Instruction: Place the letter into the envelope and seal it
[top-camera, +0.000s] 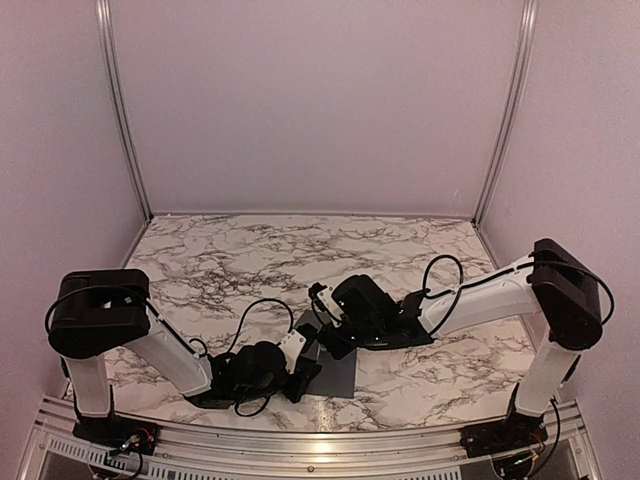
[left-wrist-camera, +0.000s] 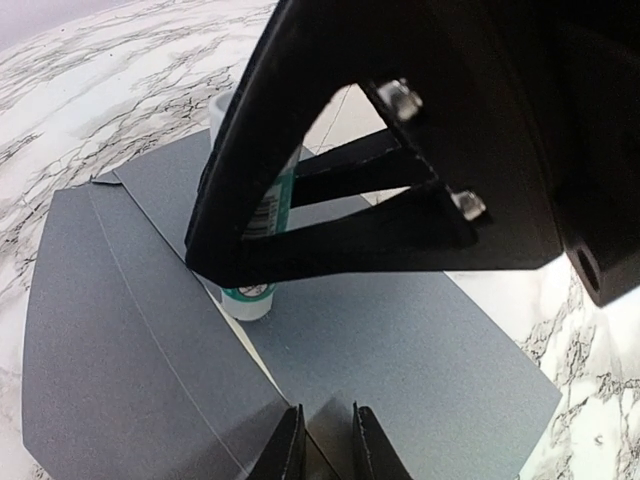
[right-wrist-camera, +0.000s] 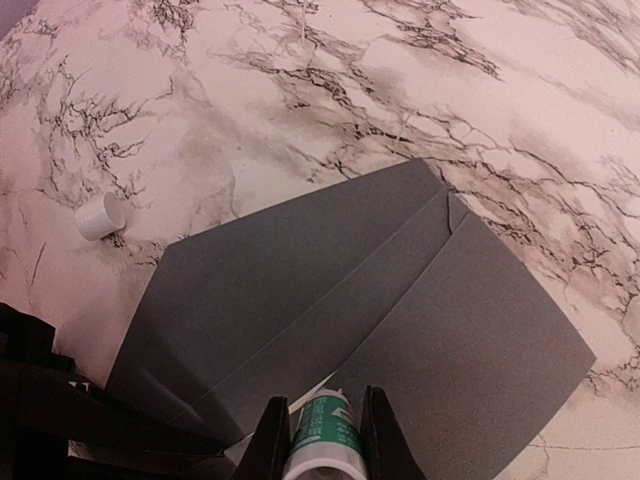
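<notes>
Our arms reach low inward — right gripper (right-wrist-camera: 323, 402) pinches the tube (right-wrist-camera: 322, 440) over the envelope (right-wrist-camera: 300, 270), left gripper (left-wrist-camera: 327, 418) we cannot tell — marble table (top-camera: 250, 250) beneath

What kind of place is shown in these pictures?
Probably a robot test booth: two robot arms bolted at the edge of a marble-pattern table, enclosed by plain walls with metal rails.

Matt grey paper envelope (right-wrist-camera: 350, 300); glossy marble-look table (right-wrist-camera: 300, 90).
</notes>
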